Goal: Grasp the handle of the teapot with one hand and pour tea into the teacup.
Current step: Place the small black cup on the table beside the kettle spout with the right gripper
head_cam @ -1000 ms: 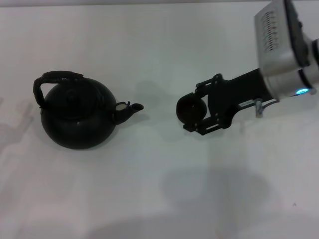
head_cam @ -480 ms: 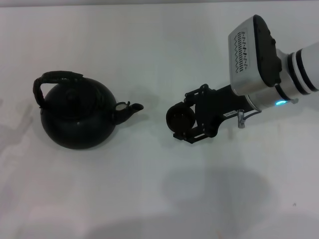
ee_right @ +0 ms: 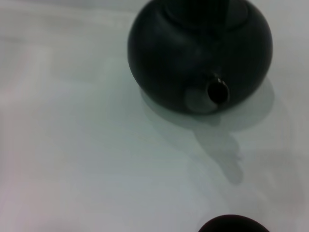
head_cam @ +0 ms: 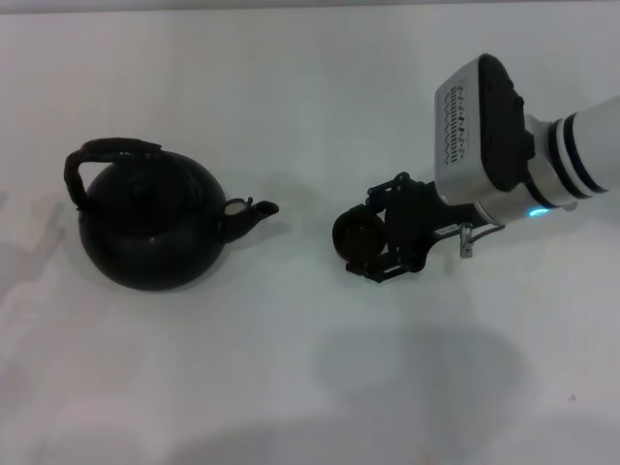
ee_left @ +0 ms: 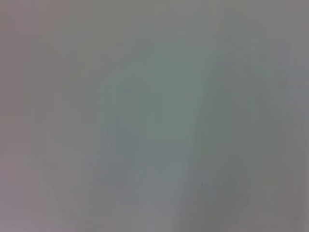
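Matte black, the teapot sits untouched on the white table, its handle free and its spout aimed at the small dark teacup, which the right gripper holds between its fingers near the spout. Set down this close, the cup could be knocked when the pot is tilted, or tip if released carelessly. Since a second ago the gripper has drawn the cup slightly nearer the pot; the left gripper is out of view

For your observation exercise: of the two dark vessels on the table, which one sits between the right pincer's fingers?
The teacup, the small handleless one inside the right pincer. The large teapot stands alone, its spout pointing toward the cup.
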Action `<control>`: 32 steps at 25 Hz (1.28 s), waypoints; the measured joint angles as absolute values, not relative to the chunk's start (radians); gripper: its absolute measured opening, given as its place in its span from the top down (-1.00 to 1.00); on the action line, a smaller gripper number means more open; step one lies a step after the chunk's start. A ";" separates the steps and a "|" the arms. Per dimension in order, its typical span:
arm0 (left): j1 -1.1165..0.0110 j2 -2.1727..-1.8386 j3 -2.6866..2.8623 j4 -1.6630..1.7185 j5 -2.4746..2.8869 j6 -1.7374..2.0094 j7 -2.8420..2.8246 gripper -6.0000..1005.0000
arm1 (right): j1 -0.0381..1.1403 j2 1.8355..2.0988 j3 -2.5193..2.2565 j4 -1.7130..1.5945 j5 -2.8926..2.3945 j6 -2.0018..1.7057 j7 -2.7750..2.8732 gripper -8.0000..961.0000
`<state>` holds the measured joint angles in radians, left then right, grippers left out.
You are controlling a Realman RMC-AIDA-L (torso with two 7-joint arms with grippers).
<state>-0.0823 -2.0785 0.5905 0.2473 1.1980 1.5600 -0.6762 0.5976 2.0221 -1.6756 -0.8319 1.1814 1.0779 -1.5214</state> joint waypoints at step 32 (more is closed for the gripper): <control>-0.079 -2.075 0.592 0.248 1.198 1.560 -0.675 -0.57 | 0.599 2.022 -1.696 -0.804 1.188 1.027 -1.517 -0.50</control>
<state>-0.0793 -2.0754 0.5921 0.2485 1.1980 1.5600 -0.6748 0.5992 2.0217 -1.6965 -0.8044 1.1882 1.0274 -1.5168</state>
